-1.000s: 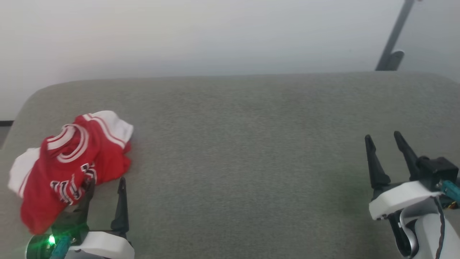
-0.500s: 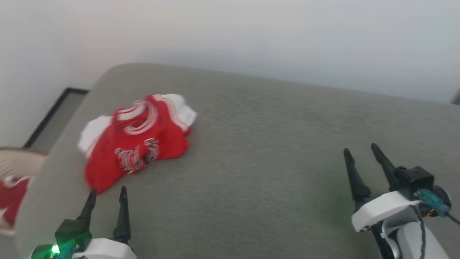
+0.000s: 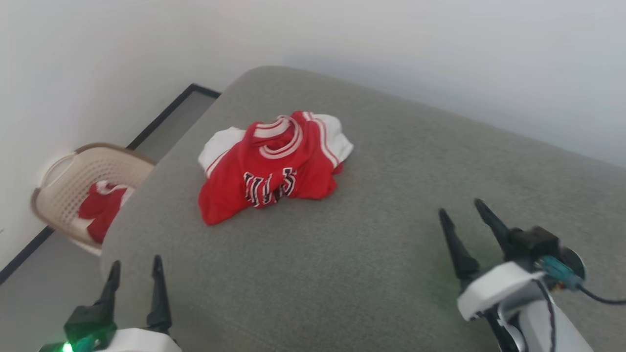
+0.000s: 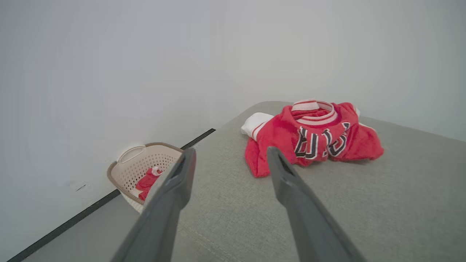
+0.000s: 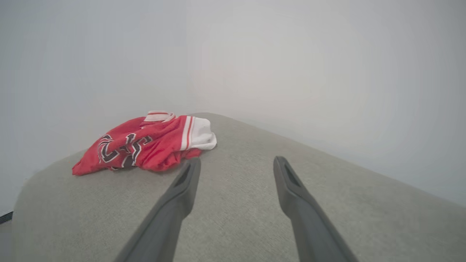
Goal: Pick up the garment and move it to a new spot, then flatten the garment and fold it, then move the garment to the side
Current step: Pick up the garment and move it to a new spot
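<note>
- We see the shirt (image 3: 271, 168) lying crumpled on the grey surface (image 3: 371, 264).
- Our left tool (image 3: 136, 261) and right tool (image 3: 459, 206) hang released, apart from it.

We see a white wall (image 3: 391, 39), a grey floor (image 3: 39, 303) with a dark edge strip (image 3: 161, 115), a beige basket (image 3: 68, 186) and a grey table (image 3: 342, 269).

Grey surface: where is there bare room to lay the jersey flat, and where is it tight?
The widest bare stretch of the grey surface lies between the garment and the right end effector, running to the far edge. A narrower strip lies between the garment and the left end effector. It is tight on the garment's left, by the rounded edge, with the basket beyond.
</note>
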Robot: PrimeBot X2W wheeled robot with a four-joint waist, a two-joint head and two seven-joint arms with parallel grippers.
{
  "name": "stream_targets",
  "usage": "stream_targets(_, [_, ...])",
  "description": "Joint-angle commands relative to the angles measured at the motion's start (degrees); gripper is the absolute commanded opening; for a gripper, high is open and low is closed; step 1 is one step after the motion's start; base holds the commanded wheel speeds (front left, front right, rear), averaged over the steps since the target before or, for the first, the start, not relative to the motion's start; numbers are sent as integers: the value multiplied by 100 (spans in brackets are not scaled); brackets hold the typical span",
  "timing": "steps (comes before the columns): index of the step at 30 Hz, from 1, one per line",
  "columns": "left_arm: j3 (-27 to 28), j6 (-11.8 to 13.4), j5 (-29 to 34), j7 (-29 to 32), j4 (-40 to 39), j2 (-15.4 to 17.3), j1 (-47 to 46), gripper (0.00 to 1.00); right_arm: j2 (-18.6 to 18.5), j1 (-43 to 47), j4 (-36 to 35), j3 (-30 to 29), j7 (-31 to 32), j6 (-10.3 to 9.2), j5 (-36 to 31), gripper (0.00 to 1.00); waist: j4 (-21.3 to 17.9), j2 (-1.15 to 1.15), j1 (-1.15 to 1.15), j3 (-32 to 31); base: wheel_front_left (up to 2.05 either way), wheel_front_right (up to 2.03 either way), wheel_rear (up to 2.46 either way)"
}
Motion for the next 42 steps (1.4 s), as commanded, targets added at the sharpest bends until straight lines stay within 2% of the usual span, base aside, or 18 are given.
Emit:
stream_targets(1, [13,37,-35,-29,-48,-18,42,100,-8,-73,39,45,-32,-8,35,100,65,0,0,69,0,0,0])
stream_targets(10, [-109,300,-416,-28,-311,-23,294,100,2,-512,290,576,-32,-8,163,100,95,0,0,138,0,0,0])
stream_targets(14, [-204,171,-443,-29,-248,-21,155,100,-22,-529,297,540,-32,-8,227,100,58,0,0,150,0,0,0])
stream_targets(18, [-445,-164,-138,-28,6,29,-175,100,-11,-305,221,273,-32,-8,227,100,-25,0,0,140,0,0,0])
stream_targets(24, [-828,-435,14,-27,465,333,-1133,100,-104,-307,83,35,-32,-8,114,100,-571,0,0,539,0,0,0])
stream_targets(29, [-1113,-490,-343,-26,1239,797,-2194,100,-127,-424,-35,-90,-32,-8,95,100,-1092,0,0,938,0,0,0])
stream_targets(33, [-1537,-492,-787,-21,2026,1449,-2936,100,-53,-550,-108,-64,-32,-8,90,100,-1591,0,0,1234,0,0,0])
stream_targets(35, [-1738,-494,-1201,121,2406,1661,-3249,100,-9,-615,-145,-74,-32,-8,117,100,-1828,0,0,1354,0,0,0])
stream_targets(36, [-1738,-494,-1201,121,2406,1661,-3249,100,-9,-615,-145,-74,-32,-8,117,100,-1828,0,0,1354,0,0,0])
stream_targets(42, [-2182,-495,-2682,1021,3240,2469,-3926,100,152,-682,-226,-217,-32,-8,147,100,-2449,0,0,1637,0,0,0])
